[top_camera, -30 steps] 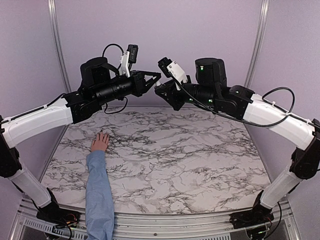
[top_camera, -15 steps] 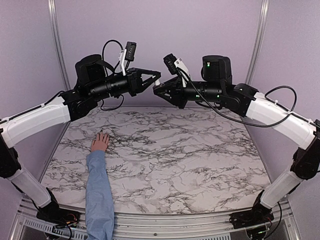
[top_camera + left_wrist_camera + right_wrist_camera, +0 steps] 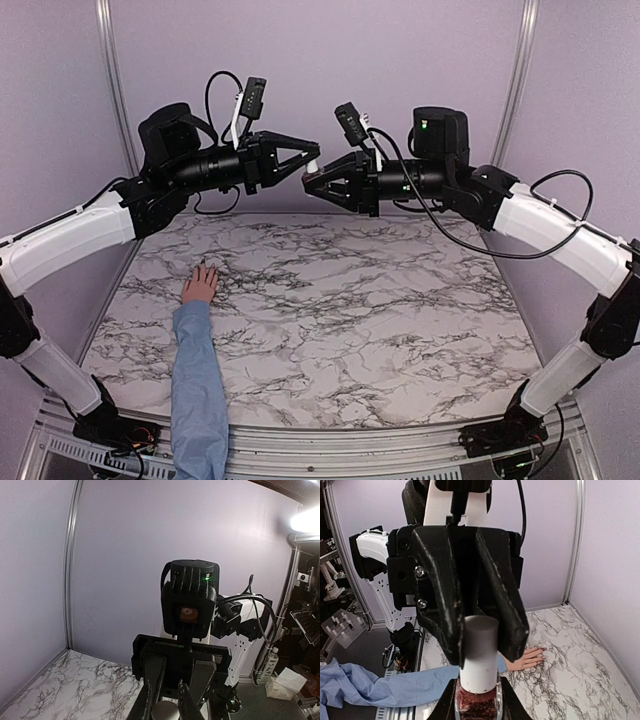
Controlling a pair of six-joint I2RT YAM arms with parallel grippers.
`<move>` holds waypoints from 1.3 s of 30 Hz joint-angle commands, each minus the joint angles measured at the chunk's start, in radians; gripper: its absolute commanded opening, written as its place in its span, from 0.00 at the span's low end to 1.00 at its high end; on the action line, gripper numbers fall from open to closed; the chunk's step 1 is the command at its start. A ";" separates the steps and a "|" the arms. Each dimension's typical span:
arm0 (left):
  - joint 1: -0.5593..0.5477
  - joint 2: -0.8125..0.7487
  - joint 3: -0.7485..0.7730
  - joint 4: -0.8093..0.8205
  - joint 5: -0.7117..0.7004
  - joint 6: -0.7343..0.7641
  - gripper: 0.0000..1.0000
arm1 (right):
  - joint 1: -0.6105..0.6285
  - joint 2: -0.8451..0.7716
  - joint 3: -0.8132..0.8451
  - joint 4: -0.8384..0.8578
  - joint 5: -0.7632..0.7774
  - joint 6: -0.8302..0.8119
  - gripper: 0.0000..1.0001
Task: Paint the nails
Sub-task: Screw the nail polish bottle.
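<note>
Aloft, right end effector [image 3: 310,182] tight around red-polish bottle [image 3: 477,703], left end effector [image 3: 312,163] tight on its cap [image 3: 479,655].

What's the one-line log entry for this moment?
left end effector: shut on white cap | right end effector: shut on polish bottle | height: raised over table | hand: flat on table | stage: cap on

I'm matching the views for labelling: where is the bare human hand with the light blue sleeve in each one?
Top external: the human hand lies on the left part of the black-veined white marble tabletop.
Left wrist: not in view.
Right wrist: lower right of centre, on the marble.
Shared landmark: the marble tabletop.
</note>
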 commanded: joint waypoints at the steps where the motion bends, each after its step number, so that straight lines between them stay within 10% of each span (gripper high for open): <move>1: 0.003 0.016 -0.013 -0.037 0.108 -0.018 0.00 | 0.016 -0.044 0.024 0.174 -0.203 0.003 0.00; 10: 0.041 0.005 0.006 -0.034 0.041 -0.038 0.00 | 0.008 -0.053 -0.007 0.141 -0.112 -0.034 0.00; 22: 0.114 -0.043 0.057 -0.220 -0.046 0.056 0.50 | 0.007 -0.096 -0.156 0.145 0.064 -0.133 0.00; 39: 0.080 -0.077 0.036 -0.354 0.187 0.235 0.64 | 0.007 -0.105 -0.274 0.248 -0.020 -0.153 0.00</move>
